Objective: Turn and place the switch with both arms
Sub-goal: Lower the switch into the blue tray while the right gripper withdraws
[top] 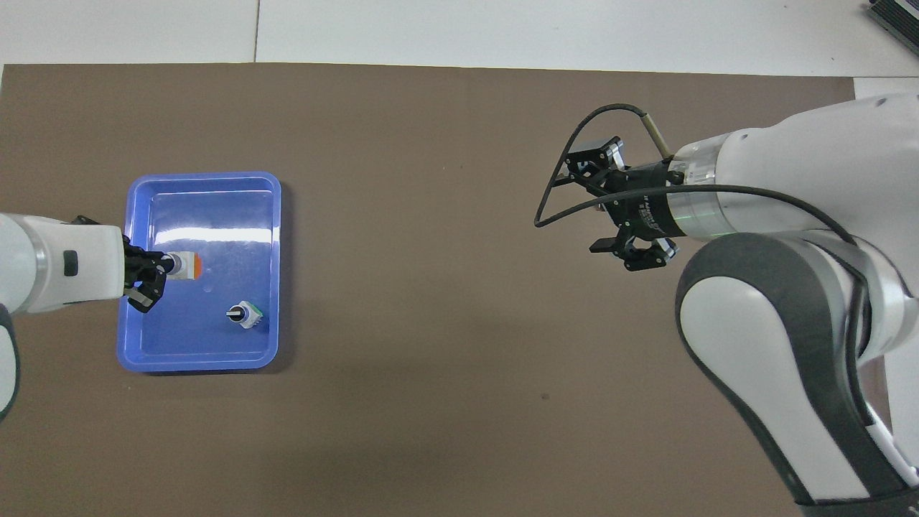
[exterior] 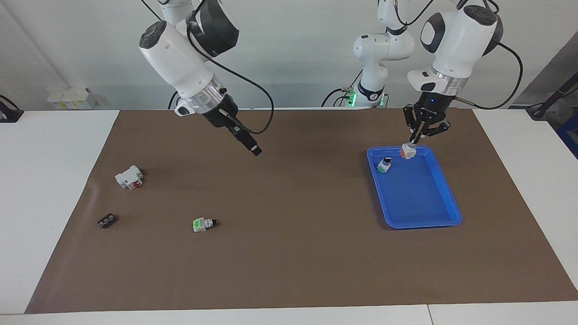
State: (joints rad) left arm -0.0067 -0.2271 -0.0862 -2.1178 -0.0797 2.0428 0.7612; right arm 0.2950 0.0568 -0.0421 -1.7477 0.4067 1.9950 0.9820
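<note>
With the switch (exterior: 407, 151) clamped by its knob end in the left end effector (exterior: 418, 135) over the blue tray's (exterior: 445, 187) twelve-o'clock rim, it is best lowered upright before release, while the right end effector (top: 623, 208), spread apart, moves above the tabletop (exterior: 293, 253).

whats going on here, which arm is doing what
The left gripper is shut on the switch with the orange block, holding it by its top over the blue tray. A green-and-white switch already sits in the tray beside it. The right gripper hangs in the air over the brown mat, holding nothing; that arm is moving.
</note>
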